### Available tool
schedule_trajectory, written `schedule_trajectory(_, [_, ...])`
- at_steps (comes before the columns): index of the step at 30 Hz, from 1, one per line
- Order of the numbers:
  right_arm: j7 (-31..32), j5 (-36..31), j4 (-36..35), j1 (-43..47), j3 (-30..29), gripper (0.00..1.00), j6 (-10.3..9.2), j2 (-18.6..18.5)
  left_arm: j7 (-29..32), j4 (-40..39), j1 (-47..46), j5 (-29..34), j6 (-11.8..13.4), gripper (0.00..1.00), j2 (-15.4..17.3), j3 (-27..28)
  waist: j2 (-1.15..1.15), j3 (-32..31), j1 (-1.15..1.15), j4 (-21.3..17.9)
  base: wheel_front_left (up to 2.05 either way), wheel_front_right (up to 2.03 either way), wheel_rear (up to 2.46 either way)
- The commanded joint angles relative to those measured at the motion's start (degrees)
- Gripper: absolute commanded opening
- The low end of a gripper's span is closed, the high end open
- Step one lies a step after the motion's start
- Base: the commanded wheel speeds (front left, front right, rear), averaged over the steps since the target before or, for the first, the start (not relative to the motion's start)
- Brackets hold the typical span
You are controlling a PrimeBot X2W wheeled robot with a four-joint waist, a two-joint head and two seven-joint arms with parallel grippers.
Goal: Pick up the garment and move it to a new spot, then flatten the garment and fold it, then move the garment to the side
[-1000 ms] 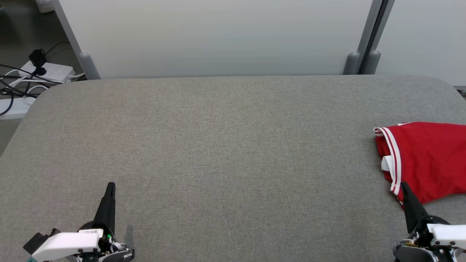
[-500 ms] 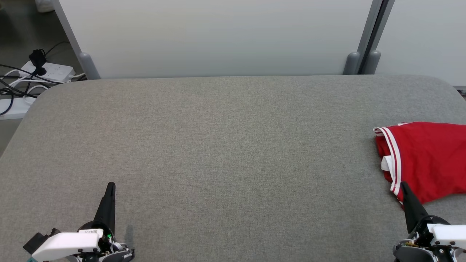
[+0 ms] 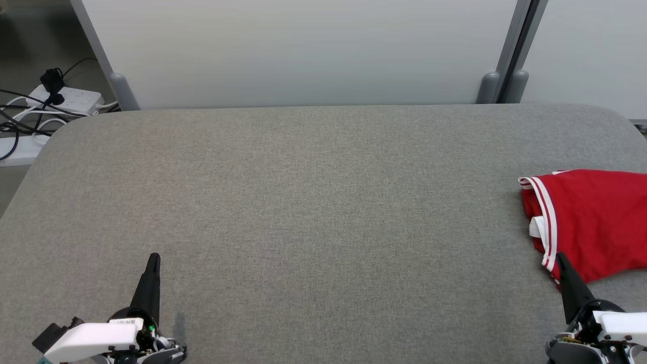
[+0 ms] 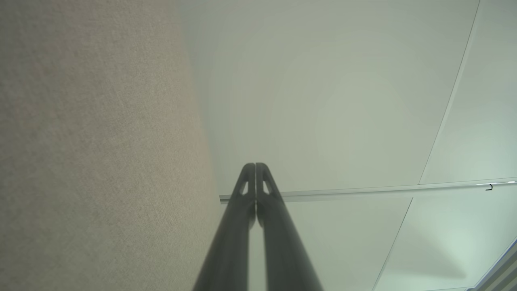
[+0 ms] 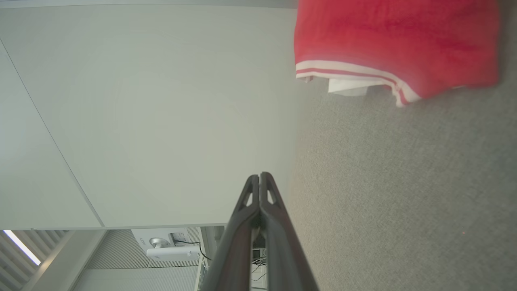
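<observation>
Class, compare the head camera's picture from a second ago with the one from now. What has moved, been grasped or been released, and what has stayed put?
Nothing has visibly changed. The red garment lies in the same spot at the right edge of the grey table, untouched. The left end effector and the right end effector stay shut at the lower corners, holding nothing.
</observation>
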Motion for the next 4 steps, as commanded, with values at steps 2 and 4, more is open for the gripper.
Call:
schedule_trajectory(2, [0.4,0.7,-1.7,-2.6,0.9,0.0,0.01,-0.6,0.4,-1.6,-3.3,-0.3,-0.5,0.0,1.0,1.9,0.0,0.0,0.0,0.0,0.0,0.0,0.0])
schedule_trajectory(4, [0.4,0.7,-1.7,-2.6,0.9,0.0,0.01,-0.6,0.4,-1.6,-3.3,-0.3,-0.5,0.0,1.0,1.9,0.0,0.0,0.0,0.0,0.0,0.0,0.0])
